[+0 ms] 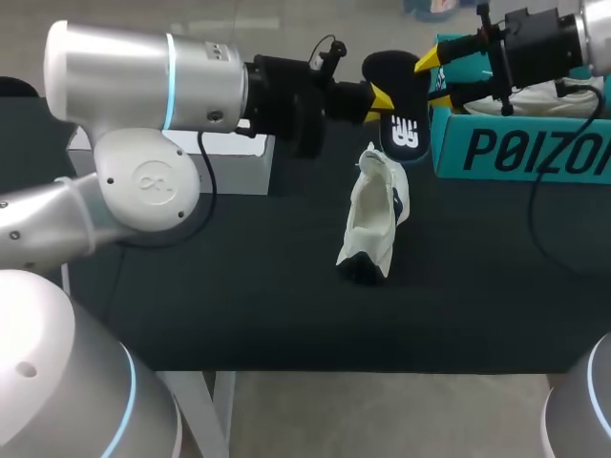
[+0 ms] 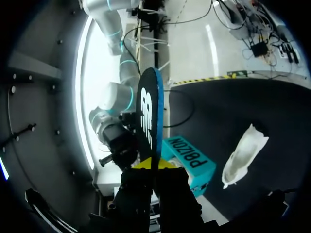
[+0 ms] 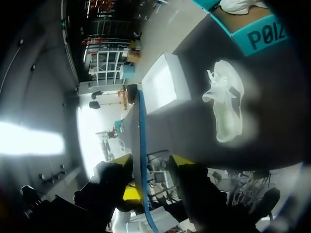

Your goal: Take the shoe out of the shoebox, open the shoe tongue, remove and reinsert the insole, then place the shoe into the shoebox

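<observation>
Handover of the insole above the table [image 1: 239, 286]. The left gripper [image 1: 382, 98] is closed on one end of the dark insole [image 1: 401, 124], holding it on edge in the air. The right gripper [image 1: 435, 78] straddles the other end with its fingers spread; in the right wrist view a gap shows on each side of the blue rim, so it has no hold on the insole. The white shoe [image 1: 374, 219] lies on the table just below and nearer the robot than the insole. Its long axis runs roughly front to back, with the collar at the far end, close under the insole's lower tip. The teal shoebox [image 1: 520, 148] stands to the right of both. For reinsertion, the left arm appears the nearer to the collar.
</observation>
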You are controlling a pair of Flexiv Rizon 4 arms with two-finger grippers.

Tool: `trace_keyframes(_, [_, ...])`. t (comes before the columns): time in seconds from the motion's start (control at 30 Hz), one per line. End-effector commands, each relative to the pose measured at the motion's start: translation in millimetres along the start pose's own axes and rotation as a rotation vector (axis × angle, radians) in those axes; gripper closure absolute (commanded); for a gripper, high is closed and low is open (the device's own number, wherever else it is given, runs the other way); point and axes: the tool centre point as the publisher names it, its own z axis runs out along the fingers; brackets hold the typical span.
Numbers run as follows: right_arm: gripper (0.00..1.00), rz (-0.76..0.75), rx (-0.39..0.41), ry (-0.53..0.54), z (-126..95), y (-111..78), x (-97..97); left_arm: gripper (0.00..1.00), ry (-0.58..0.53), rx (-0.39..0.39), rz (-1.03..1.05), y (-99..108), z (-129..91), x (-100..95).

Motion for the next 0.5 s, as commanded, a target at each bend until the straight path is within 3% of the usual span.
trace_keyframes(0.03, [0.51, 0.003, 0.000, 0.000, -1.0, 2.4, -0.5, 1.00, 0.011, -0.007, 0.001, -1.6, -5.3, 1.3])
trace_keyframes(0.5, [0.51, 0.006, -0.007, 0.005, -1.7, 2.2, 0.3, 1.00, 0.023, -0.002, 0.012, -1.6, -4.9, 3.4])
